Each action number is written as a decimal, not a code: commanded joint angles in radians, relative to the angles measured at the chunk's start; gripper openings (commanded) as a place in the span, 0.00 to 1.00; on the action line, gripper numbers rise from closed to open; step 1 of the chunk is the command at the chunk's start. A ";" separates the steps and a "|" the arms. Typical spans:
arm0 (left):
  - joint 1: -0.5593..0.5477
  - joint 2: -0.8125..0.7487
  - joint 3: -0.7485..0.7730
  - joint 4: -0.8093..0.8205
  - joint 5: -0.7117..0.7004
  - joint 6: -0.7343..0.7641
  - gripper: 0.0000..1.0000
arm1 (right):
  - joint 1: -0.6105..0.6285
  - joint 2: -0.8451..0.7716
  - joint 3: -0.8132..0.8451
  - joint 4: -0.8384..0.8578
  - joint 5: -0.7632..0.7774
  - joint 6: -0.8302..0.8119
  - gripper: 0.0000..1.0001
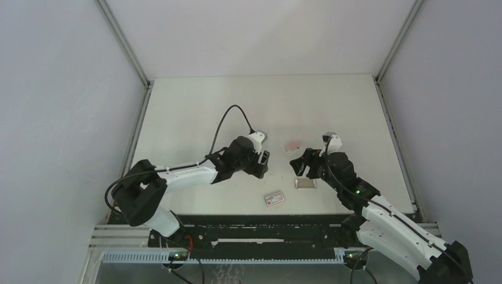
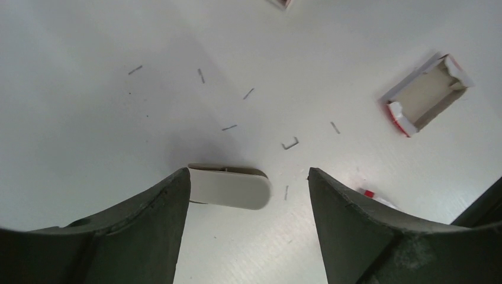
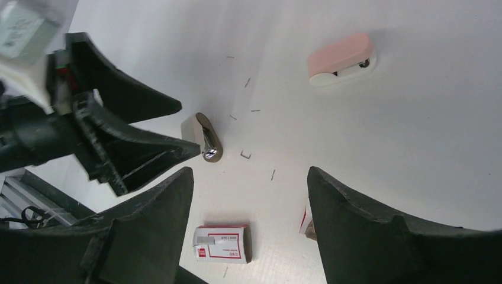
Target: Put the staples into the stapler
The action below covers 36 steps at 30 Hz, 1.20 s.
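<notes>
The left gripper (image 2: 248,174) stood released, fingers spread. A beige round-ended piece (image 2: 231,188) lay on the table (image 2: 89,130) right at one fingertip, unclamped. The right gripper (image 3: 250,173) was also spread wide and grasped nothing. The pink stapler (image 3: 340,59) sat on the table beyond both grippers, apart from them. Loose staples (image 2: 290,143) lay scattered nearby, and an open box (image 2: 423,94) lay off to one side.

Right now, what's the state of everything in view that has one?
left gripper: open, beige piece on the table between its fingers.
right gripper: open, empty.
stapler: shut, on the table, untouched.
cardboard tray: open, looks empty.
labelled box: flat on the table, looks closed.
loose staples: scattered on the table.
</notes>
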 commanded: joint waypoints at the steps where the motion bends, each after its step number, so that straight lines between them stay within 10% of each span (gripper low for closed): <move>1: 0.080 0.052 0.061 0.043 0.208 -0.036 0.76 | -0.005 -0.025 -0.013 -0.006 0.000 -0.012 0.70; 18: 0.141 0.211 0.084 0.182 0.374 -0.061 0.75 | -0.006 -0.026 -0.033 -0.010 -0.015 0.000 0.70; 36: 0.147 0.009 -0.238 0.286 0.398 -0.190 0.74 | -0.006 -0.021 -0.032 -0.011 -0.012 0.003 0.69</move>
